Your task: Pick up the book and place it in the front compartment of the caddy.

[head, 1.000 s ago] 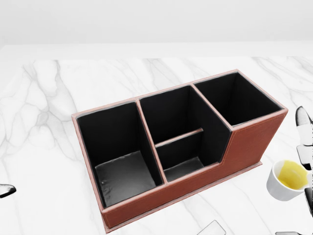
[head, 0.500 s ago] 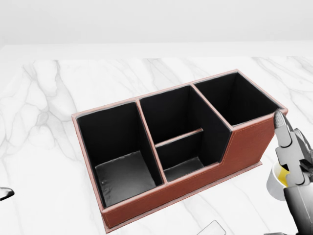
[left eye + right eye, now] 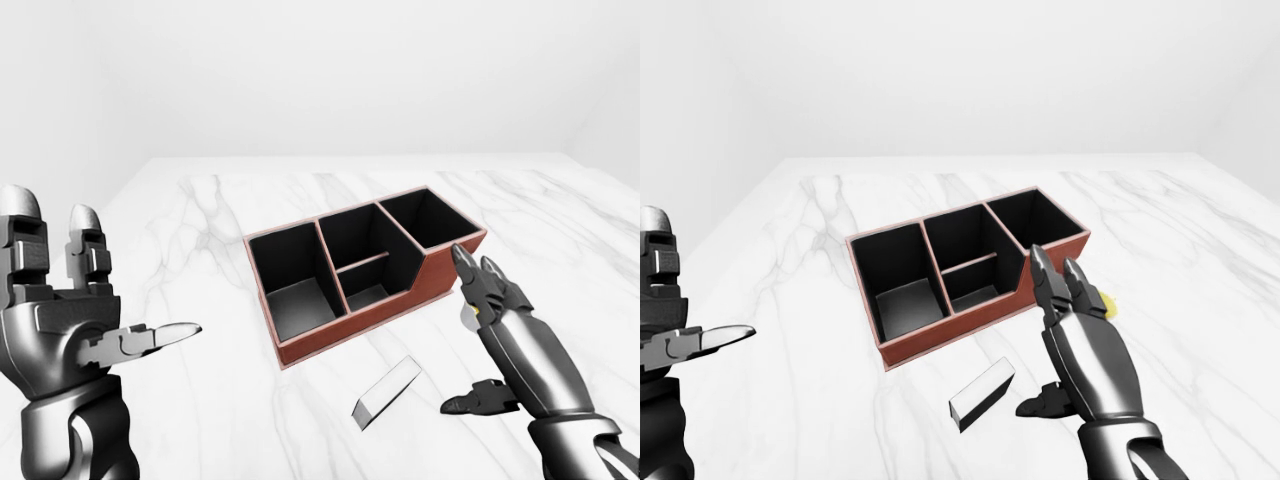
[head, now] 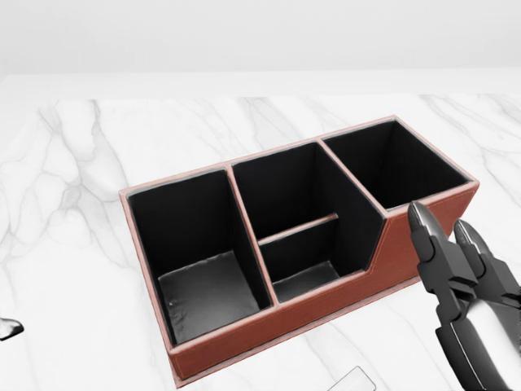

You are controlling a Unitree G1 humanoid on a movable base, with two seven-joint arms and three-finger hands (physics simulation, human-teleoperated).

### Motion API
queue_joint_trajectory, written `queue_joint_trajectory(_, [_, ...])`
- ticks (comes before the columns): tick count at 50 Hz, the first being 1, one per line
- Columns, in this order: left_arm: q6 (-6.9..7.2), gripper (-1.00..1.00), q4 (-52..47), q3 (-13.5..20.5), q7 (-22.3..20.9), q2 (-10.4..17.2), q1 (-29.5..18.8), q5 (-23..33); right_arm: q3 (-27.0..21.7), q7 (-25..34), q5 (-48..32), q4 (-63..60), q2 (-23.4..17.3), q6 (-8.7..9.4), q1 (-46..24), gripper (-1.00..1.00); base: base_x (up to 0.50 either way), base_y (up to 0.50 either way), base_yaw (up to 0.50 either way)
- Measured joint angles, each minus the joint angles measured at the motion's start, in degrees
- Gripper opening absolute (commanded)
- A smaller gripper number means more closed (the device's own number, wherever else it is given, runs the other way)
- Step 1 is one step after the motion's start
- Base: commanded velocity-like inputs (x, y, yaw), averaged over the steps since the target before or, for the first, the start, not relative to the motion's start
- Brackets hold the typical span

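Note:
The brown caddy [image 3: 335, 338] with black compartments lies slantwise on the white marble table [image 3: 220, 210]. The book [image 3: 387, 391], a small pale slab, rests flat on the table just below the caddy in the left-eye view; only its corner [image 4: 355, 380] shows in the head view. My right hand [image 3: 472, 340] hovers open to the right of the book, fingers pointing up beside the caddy's right end and thumb low near the table. It holds nothing. My left hand [image 3: 110, 270] is raised at the far left, open and empty, well away from the caddy.
A sliver of the yellow-filled cup [image 3: 1107, 305] peeks out behind my right hand, right of the caddy. The table's top edge [image 3: 350, 158] meets a plain white wall. Bare marble stretches between my left hand and the caddy.
My right hand has moved leftward into the head view, from the right edge to beside the caddy's right end, covering the cup. The caddy has not moved.

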Motion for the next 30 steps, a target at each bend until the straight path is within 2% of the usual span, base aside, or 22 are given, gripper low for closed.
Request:
queue_joint_trajectory(14, [0.00,1.00,-0.30,-0.39,-0.28,-0.45,0.46,0.33,1.61,0.00,-2.60,2.24,-4.85,0.00,-0.57,1.00,0.00,0.00,0.00])
queue_joint_trajectory(30, [0.00,1.00,0.79,-1.36,-0.31,-0.73,0.60,0.87,1.32,0.00,-7.11,7.00,-6.70,0.00,-3.41,1.00,0.00,0.00,0.00])
